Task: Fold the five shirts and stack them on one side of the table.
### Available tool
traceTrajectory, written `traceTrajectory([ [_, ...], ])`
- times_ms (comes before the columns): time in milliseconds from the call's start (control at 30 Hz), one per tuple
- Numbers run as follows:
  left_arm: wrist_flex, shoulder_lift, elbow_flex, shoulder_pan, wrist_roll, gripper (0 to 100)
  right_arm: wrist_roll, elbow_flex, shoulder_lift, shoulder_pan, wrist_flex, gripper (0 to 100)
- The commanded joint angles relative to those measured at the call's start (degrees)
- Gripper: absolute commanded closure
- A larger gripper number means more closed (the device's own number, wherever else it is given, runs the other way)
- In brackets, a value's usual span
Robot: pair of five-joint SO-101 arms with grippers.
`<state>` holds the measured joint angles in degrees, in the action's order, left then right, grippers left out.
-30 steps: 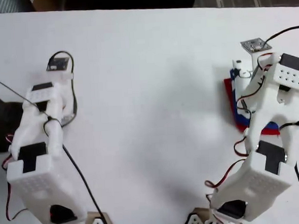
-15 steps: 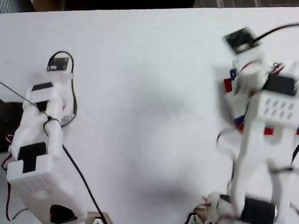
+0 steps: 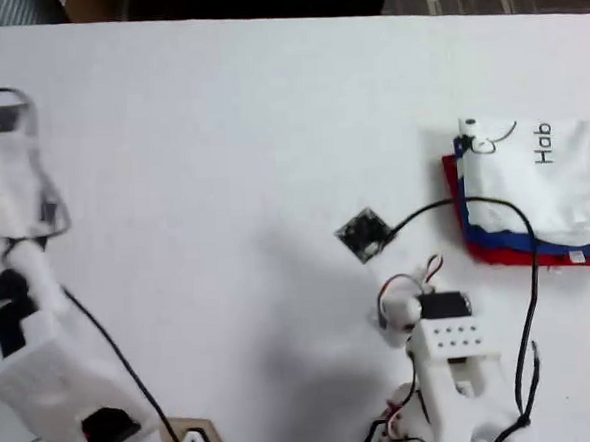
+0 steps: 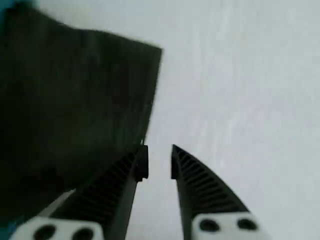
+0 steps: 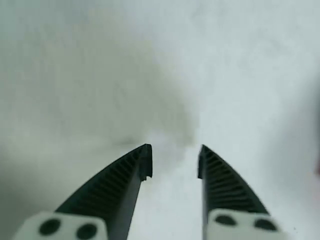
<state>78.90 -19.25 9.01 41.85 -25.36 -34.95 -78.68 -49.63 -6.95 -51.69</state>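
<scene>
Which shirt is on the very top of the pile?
The white shirt is on top. The blue shirt peeks out just under it, and the red shirt is at the very bottom.

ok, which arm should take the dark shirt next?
Left, probably: the left gripper hangs open right beside the dark shirt, while the right gripper is open over bare table.
</scene>
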Motion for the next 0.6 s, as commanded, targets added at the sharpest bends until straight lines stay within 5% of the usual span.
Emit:
traceTrajectory([
  [0, 4.0, 0.2, 6.1, 6.3, -5.5, 75, 0.5, -1.6, -1.6, -0.5, 4.4, 78.6],
  [300, -3.1, 0.1, 6.1, 16.7, -12.5, 72, 0.6, -3.7, -2.1, -0.4, 6.5, 81.0],
  [567, -10.7, -9.0, 11.6, 18.6, -14.6, 72, 0.6, -3.8, -2.1, -0.4, 6.5, 81.0],
])
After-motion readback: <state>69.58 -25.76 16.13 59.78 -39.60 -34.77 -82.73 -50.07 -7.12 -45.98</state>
